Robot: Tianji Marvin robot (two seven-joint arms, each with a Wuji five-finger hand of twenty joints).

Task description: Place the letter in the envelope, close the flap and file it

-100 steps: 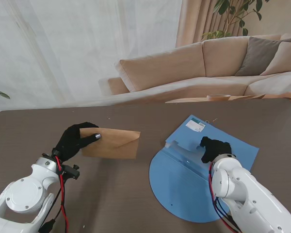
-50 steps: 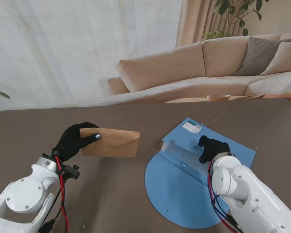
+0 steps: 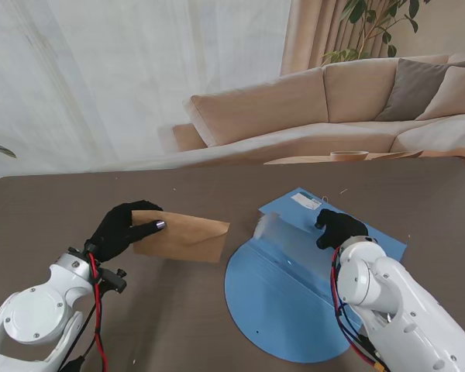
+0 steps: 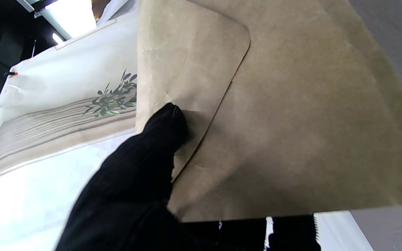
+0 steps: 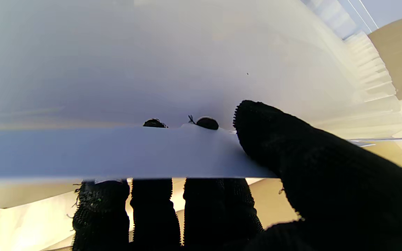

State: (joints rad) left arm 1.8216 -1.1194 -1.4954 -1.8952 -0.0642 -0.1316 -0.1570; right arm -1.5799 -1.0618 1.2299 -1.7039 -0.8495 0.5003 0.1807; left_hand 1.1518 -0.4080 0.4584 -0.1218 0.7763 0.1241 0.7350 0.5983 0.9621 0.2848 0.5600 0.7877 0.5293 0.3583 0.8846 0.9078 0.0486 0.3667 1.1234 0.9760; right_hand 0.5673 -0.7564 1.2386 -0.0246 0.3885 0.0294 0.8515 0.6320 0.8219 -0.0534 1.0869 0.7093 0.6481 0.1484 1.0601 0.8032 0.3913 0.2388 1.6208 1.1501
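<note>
A brown paper envelope (image 3: pixel 187 235) with its flap closed is held off the table at centre left by my left hand (image 3: pixel 122 229), which is shut on its left end. The left wrist view shows the envelope (image 4: pixel 291 115) close up, with my thumb (image 4: pixel 166 129) pressing on the flap. The letter is not visible. A blue expanding file folder (image 3: pixel 283 298) lies at centre right. My right hand (image 3: pixel 339 229) is part open, pinching one of the folder's pale upper leaves (image 5: pixel 117 153), holding a pocket apart.
The dark wooden table (image 3: pixel 217 325) spreads under both arms. A white label (image 3: pixel 304 200) sits on the folder's far corner. A beige sofa (image 3: pixel 333 108) and a curtain stand beyond the table's far edge.
My left hand has carried the envelope a little to the right, toward the folder. My right hand has lifted the folder's leaf and pulled the folder slightly leftward.
</note>
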